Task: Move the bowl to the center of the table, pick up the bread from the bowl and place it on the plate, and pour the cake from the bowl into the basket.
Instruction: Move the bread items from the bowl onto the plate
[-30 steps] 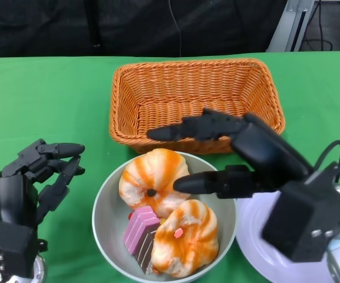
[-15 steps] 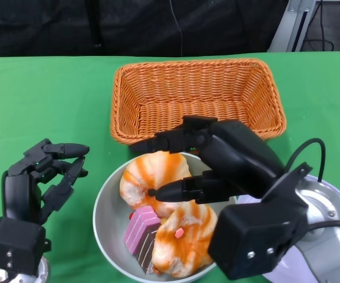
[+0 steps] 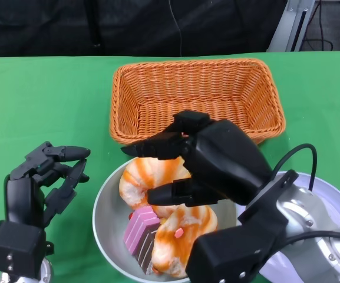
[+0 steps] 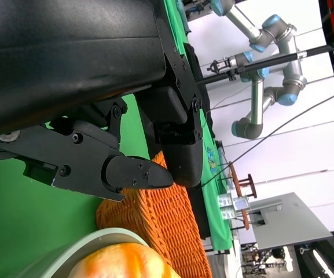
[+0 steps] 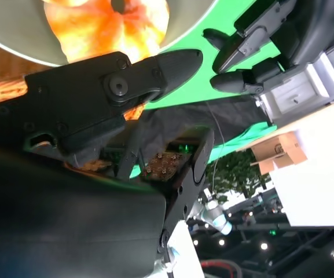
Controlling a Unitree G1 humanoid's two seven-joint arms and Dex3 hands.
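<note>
Two hands: the right hand point(image 3: 187, 168) is held over the far bread roll point(image 3: 143, 177), its fingers point(image 3: 149, 146) spread apart, one set reaching across the roll's far side above the bowl's rim, another finger lying across the roll's near side; whether the roll is touched cannot be told. Nothing is seen gripped.
Table point(image 3: 40, 100): covered in green cloth, with basket, bowl and plate set on it.
Basket point(image 3: 196, 94): orange wicker, rectangular, placed just beyond the bowl; nothing is seen in it.
Plate point(image 3: 334, 206): pale, lying to the right of the bowl, largely hidden behind the right forearm.
Bowl point(image 3: 108, 218): grey, near the middle front of the table, holding two orange-striped rolls and a cake slice.
Near bread roll point(image 3: 184, 236): lodged against the bowl's near right side, below the right hand.
Left hand point(image 3: 43, 180): kept beside the bowl's left rim, apart from it, fingers loosely curled and separated, holding nothing.
Cake point(image 3: 139, 230): pink with a dark lower layer, tucked in the bowl's left side, beside the near roll.
Writing: no readable label or brand can be made out in any view.
</note>
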